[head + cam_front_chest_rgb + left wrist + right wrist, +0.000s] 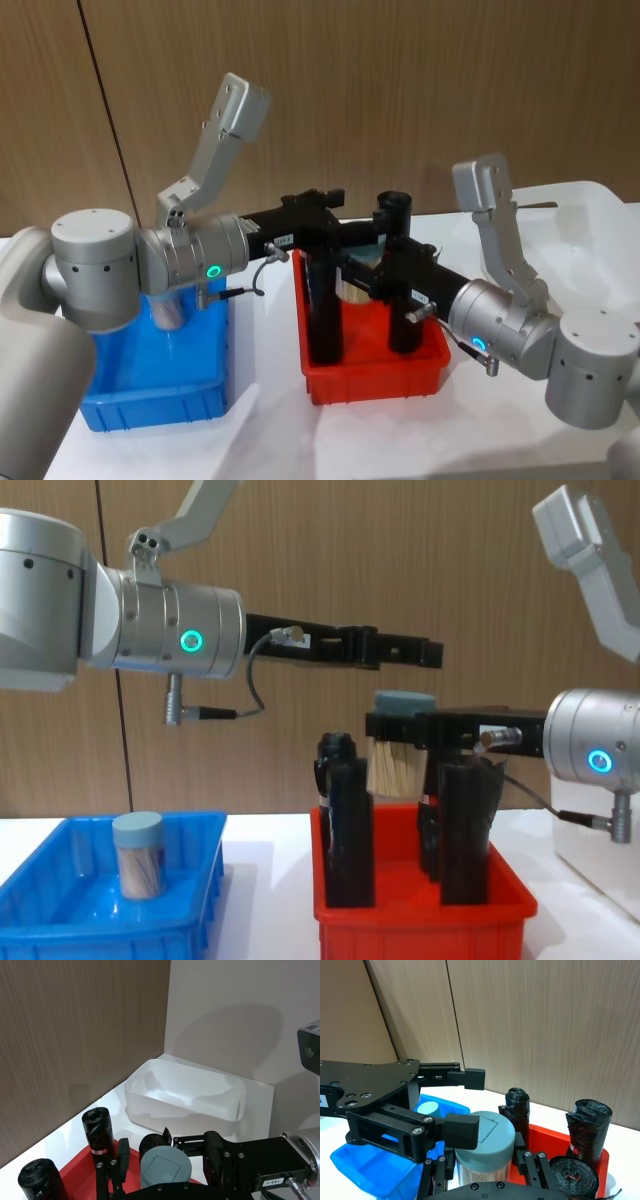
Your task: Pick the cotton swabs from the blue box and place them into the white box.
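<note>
Blue-lidded cotton swabs jar (396, 755) clamped in right gripper (400, 727) over red bin (420, 930), left gripper (469, 1102) spread wide; white box (190, 1110) lies rightward, right arm nearer.

The shallow blue plastic bin (150, 405) sat left, the red plastic bin (375, 385) beside it on the right, the translucent white plastic box (185, 1107) farther right. 1 clear cotton-swab jar (138, 855) stood in the blue bin; the right gripper (398, 728) held a 2nd jar (485, 1135) over the red bin, between its 3 black garbage-bag rolls (345, 820).
</note>
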`<state>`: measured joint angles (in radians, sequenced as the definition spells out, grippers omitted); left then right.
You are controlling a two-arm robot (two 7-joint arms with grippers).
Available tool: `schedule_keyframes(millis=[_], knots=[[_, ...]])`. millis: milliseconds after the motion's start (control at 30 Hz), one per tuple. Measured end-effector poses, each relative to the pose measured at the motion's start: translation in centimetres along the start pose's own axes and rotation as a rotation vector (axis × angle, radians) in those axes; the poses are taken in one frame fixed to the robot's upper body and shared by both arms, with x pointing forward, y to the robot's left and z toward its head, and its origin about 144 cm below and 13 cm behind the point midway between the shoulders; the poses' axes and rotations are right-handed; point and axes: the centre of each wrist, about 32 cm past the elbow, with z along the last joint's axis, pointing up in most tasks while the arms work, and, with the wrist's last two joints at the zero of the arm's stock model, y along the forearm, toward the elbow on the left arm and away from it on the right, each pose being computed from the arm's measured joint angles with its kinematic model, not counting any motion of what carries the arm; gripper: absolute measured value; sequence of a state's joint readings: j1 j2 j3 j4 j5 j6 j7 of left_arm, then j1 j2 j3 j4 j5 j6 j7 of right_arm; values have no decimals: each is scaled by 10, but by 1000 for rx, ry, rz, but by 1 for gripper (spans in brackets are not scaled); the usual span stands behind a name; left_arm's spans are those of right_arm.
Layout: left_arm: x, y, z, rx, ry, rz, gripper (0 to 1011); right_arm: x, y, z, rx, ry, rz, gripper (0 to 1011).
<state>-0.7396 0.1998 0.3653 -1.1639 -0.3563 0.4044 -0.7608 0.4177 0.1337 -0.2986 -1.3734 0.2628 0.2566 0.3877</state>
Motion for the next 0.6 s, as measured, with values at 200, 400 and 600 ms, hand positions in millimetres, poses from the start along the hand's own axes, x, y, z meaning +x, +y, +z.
schedule_keyframes(millis=[200, 400, 600], knots=[[0, 0, 0, 0, 0, 0, 1004, 0, 0, 0, 4, 1, 3, 682], [0, 0, 0, 0, 0, 0, 1004, -1, -1, 0, 6, 2, 4, 682], [0, 0, 0, 0, 0, 0, 1004, 0, -2, -1, 7, 3, -2, 682]])
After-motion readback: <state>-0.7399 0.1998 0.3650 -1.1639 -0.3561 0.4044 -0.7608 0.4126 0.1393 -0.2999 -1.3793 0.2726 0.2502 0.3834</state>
